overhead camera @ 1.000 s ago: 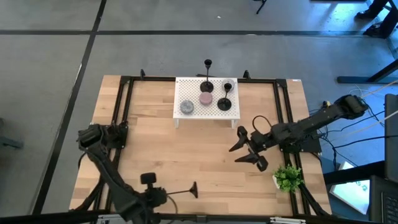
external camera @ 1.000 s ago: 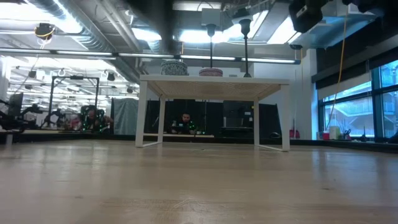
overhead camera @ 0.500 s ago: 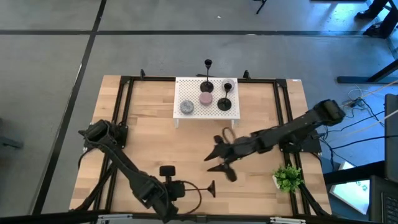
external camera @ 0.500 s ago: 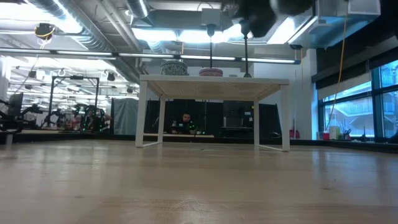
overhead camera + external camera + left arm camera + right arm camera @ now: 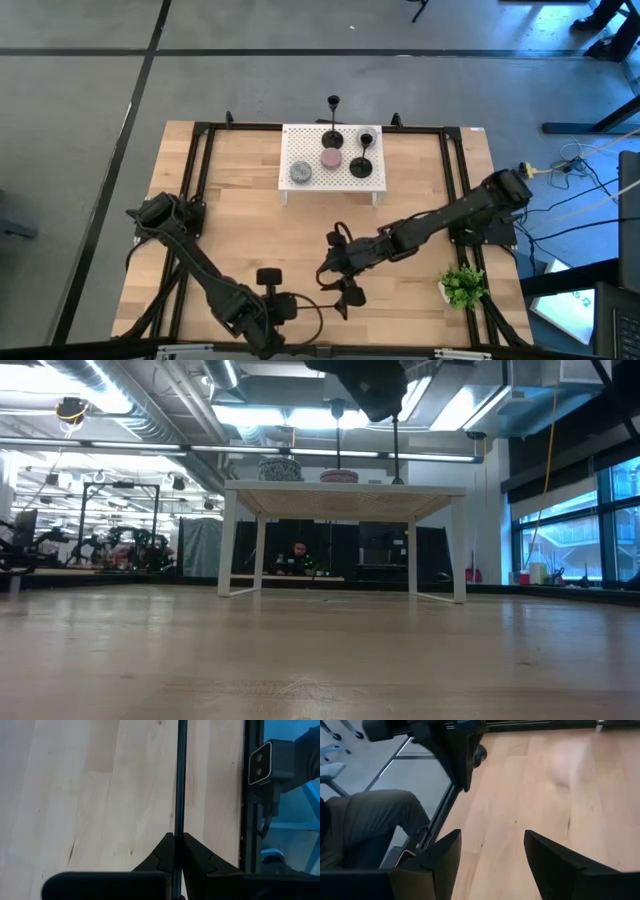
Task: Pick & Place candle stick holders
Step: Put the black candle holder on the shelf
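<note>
Presently, one candle stick holder [image 5: 318, 301] is lying level above the near edge of the counter [image 5: 240, 240], its thin stem [image 5: 179, 785] being pinched by the left claw [image 5: 175, 851], whose fingers are pressing together on it; the flared base is pointing toward the right claw [image 5: 340, 282].

- Right claw: hanging just beside that base, fingers [image 5: 445, 855] spreading apart and gripping nothing, apparently reaching in for a handover.
- Two further candle stick holders [image 5: 333, 125] are standing upright on the white perforated stand [image 5: 290, 150] at the far side, with a grey round item [image 5: 300, 172] and a pink round item [image 5: 331, 158] beside them.
- Progress, as judged: two placed, this one in transit, placement remaining.
- Potted plant [image 5: 462, 286]: sitting at the right rail.
</note>
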Action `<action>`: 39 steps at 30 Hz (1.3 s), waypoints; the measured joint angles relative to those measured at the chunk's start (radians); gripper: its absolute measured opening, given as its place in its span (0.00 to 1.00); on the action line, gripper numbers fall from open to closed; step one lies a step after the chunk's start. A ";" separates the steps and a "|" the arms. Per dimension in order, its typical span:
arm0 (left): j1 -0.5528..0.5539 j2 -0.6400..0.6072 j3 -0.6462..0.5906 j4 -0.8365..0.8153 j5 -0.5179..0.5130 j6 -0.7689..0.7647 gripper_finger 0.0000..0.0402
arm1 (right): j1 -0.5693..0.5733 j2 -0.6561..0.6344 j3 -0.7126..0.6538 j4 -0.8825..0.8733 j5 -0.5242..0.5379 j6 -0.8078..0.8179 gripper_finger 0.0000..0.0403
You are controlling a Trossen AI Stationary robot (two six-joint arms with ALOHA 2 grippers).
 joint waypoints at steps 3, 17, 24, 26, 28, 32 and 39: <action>-0.005 0.000 0.000 -0.001 -0.005 -0.004 0.02 | 0.013 0.000 0.000 0.000 -0.021 0.000 0.55; 0.028 -0.001 0.001 0.006 -0.028 0.019 0.02 | 0.039 0.002 0.000 0.024 -0.056 0.000 0.55; 0.043 -0.001 0.001 0.007 -0.037 0.047 0.02 | 0.051 0.002 0.000 0.004 -0.056 0.009 0.55; 0.048 -0.001 0.001 0.007 -0.037 0.048 0.02 | 0.055 0.002 0.000 -0.010 -0.048 0.011 0.55; 0.051 -0.001 0.001 0.007 -0.037 0.051 0.02 | 0.058 0.005 0.000 -0.017 -0.047 0.011 0.55; 0.056 -0.001 0.001 0.020 -0.046 0.071 0.02 | 0.060 0.026 0.000 -0.014 -0.046 0.020 0.55; 0.060 -0.001 0.001 0.067 -0.060 0.123 0.02 | 0.051 0.063 0.000 -0.018 -0.045 0.048 0.55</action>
